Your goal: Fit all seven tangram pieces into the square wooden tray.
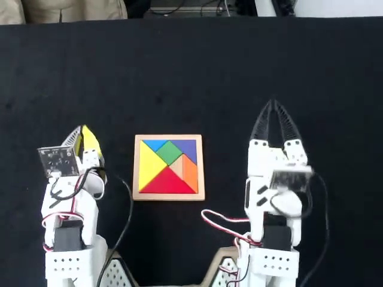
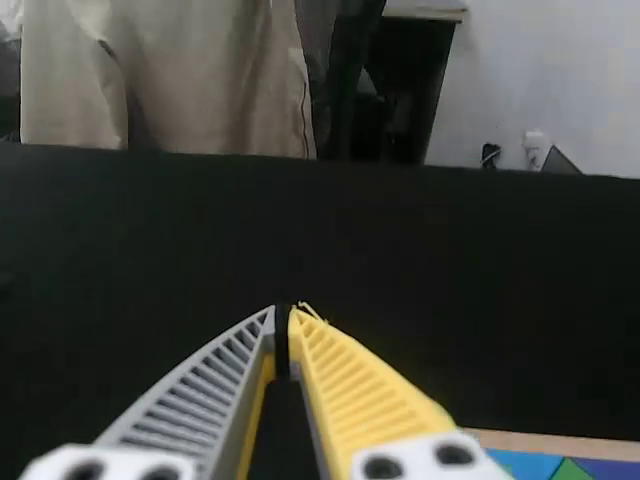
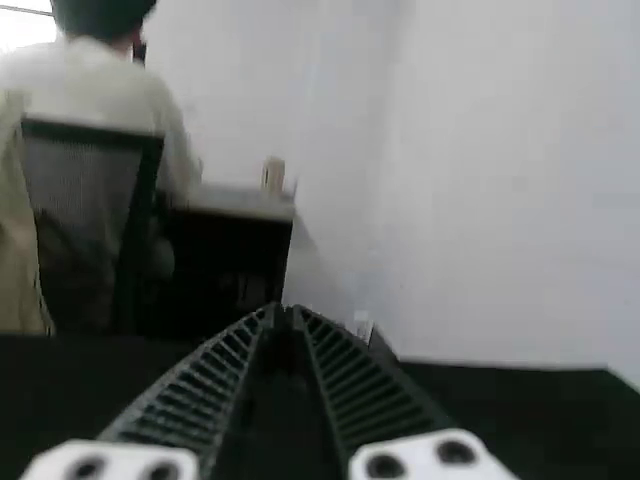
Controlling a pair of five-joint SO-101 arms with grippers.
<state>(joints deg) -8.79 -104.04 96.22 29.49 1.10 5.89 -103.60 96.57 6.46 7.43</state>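
Left tool (image 1: 83,127) and right tool (image 1: 274,103) both closed, pointing straight ahead

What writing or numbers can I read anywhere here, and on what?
No text can be read.
The tangram pieces and the wooden tray bear no print.
Any marks on the small circuit board at the left arm's wrist are too small to read.

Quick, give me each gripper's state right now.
Left gripper: closed, holding nothing.
Right gripper: closed, holding nothing.
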